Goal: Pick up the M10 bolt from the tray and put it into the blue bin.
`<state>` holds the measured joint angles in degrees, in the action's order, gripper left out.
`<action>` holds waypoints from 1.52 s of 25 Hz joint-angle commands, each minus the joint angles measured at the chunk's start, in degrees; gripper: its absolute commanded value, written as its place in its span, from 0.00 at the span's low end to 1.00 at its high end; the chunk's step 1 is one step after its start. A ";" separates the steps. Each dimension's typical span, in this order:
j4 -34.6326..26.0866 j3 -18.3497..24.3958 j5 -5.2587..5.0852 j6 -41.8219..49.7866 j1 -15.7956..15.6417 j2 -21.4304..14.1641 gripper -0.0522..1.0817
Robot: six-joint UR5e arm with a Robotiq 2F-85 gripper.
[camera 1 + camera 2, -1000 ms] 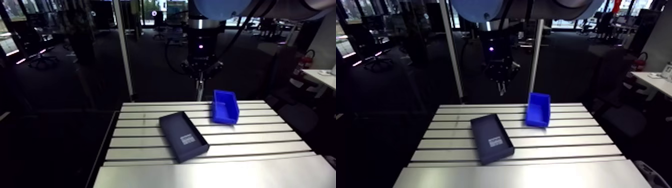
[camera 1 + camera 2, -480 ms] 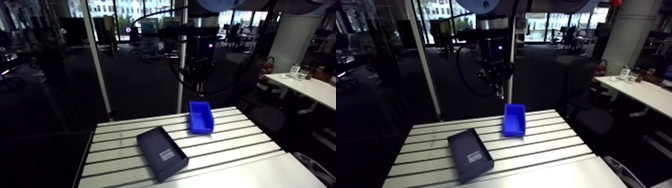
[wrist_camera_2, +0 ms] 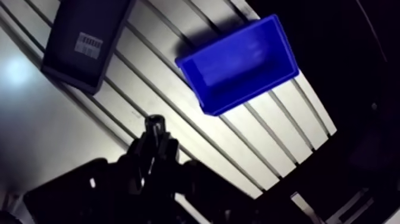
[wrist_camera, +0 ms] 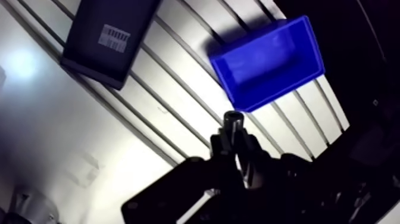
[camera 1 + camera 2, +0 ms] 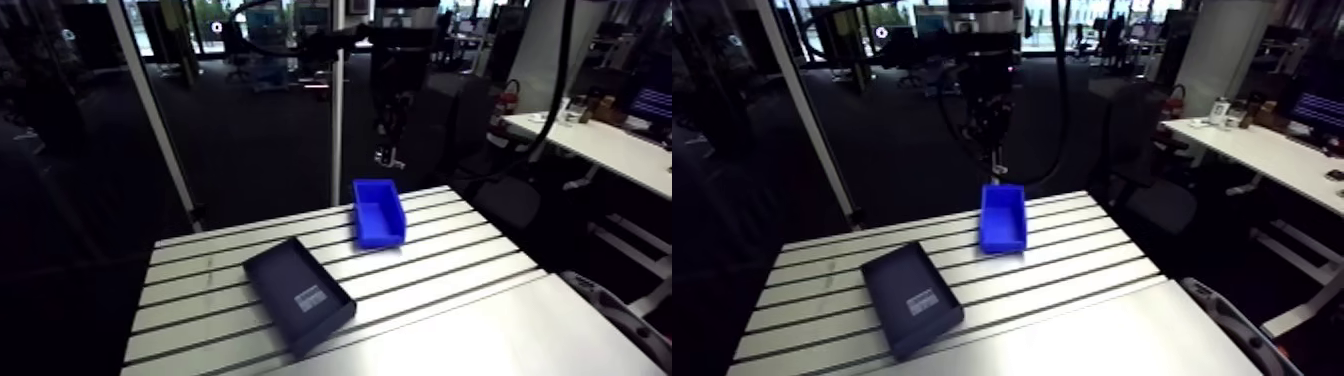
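Note:
In the wrist view my gripper [image 4: 233,138] is shut on the M10 bolt [image 4: 232,120], whose dark hexagonal end sticks out between the fingertips. The blue bin [image 4: 268,62] lies ahead of the gripper on the slotted table, open side up, and nothing shows inside it. The dark rectangular tray [image 4: 110,36] with a white label lies farther off to one side of the bin. In the arm view the gripper [image 5: 385,155] hangs well above the table, over the far end of the blue bin [image 5: 379,212], with the tray [image 5: 298,293] nearer the front left.
The slotted aluminium table [image 5: 450,270] ends in a smooth plate [image 5: 480,340] at the front. An upright metal post [image 5: 337,110] stands behind the table's far edge, close to the gripper.
The arm view has swung, so the whole scene has shifted. Against the bin, the gripper now lines up over its far end instead of beside it, still high and still holding the bolt.

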<state>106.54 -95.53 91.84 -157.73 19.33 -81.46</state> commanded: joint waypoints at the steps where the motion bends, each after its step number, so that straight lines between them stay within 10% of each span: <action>1: 1.70 3.64 0.31 -14.95 3.09 4.43 0.96; 13: 5.57 4.34 0.49 -33.85 3.26 9.00 0.97; 38: 8.30 7.33 0.31 -28.93 1.33 17.53 0.97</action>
<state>114.67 -88.16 92.02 -188.20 21.36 -64.96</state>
